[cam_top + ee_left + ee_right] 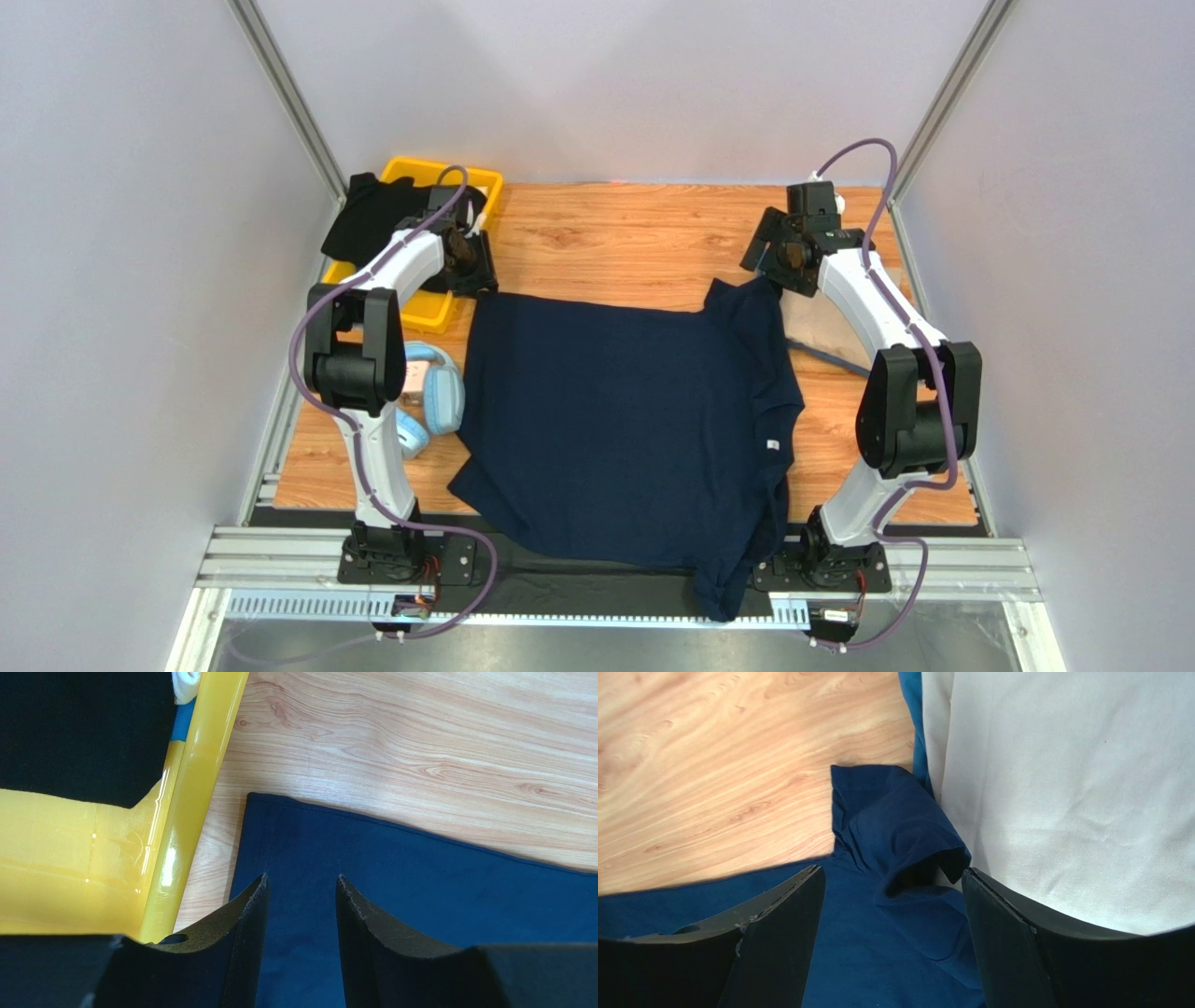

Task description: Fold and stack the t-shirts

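The navy t-shirt (624,420) lies spread flat on the desk (617,238). The left claw (302,880) stands open and empty above its far-left corner. The right claw (892,871) stands wide and empty above the far-right sleeve, beside the tan t-shirt (1074,798).

The top external camera is looking down from high above the near edge, facing the far edge and taking in the whole worktop (617,231) from a distance. The left wrist camera is looking down at close range past the left end effector (302,877) near the far-left corner, framing the yellow bin (189,798) and a corner of the navy t-shirt (421,896). The right wrist camera is looking down, equally near, past the right end effector (893,869) near the far-right corner, framing a navy sleeve and the tan t-shirt (1074,791). All three views are sharing the navy t-shirt and adjoining bare wood.
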Robot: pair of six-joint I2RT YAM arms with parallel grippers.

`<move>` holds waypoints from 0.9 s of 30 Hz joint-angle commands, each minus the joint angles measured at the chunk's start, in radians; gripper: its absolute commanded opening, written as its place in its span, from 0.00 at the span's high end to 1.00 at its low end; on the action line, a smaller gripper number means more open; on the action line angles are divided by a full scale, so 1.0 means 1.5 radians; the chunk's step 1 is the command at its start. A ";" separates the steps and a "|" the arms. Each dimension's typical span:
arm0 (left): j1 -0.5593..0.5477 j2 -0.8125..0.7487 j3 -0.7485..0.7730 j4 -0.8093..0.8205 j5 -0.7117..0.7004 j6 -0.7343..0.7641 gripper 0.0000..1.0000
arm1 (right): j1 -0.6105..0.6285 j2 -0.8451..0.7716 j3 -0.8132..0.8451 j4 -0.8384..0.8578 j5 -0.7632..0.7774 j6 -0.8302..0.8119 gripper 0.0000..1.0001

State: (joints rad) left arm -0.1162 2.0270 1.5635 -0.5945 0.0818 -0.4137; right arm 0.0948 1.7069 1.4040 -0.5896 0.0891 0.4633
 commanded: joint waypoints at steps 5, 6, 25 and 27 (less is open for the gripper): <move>-0.001 0.006 0.023 0.000 0.012 0.013 0.53 | -0.001 0.023 0.036 -0.010 0.022 -0.006 0.24; -0.001 0.007 0.023 -0.002 0.011 0.013 0.53 | -0.002 0.029 0.042 -0.017 0.024 -0.006 0.24; -0.013 0.063 0.058 -0.037 -0.005 0.028 0.57 | -0.001 0.075 0.095 -0.020 -0.018 -0.014 1.00; -0.013 0.070 0.068 -0.038 -0.006 0.025 0.56 | -0.001 0.069 0.083 -0.017 -0.019 -0.016 1.00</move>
State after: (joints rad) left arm -0.1295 2.1136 1.6051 -0.6373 0.0765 -0.3878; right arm 0.0948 1.8572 1.5181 -0.6422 0.0761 0.4500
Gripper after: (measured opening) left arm 0.434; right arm 0.009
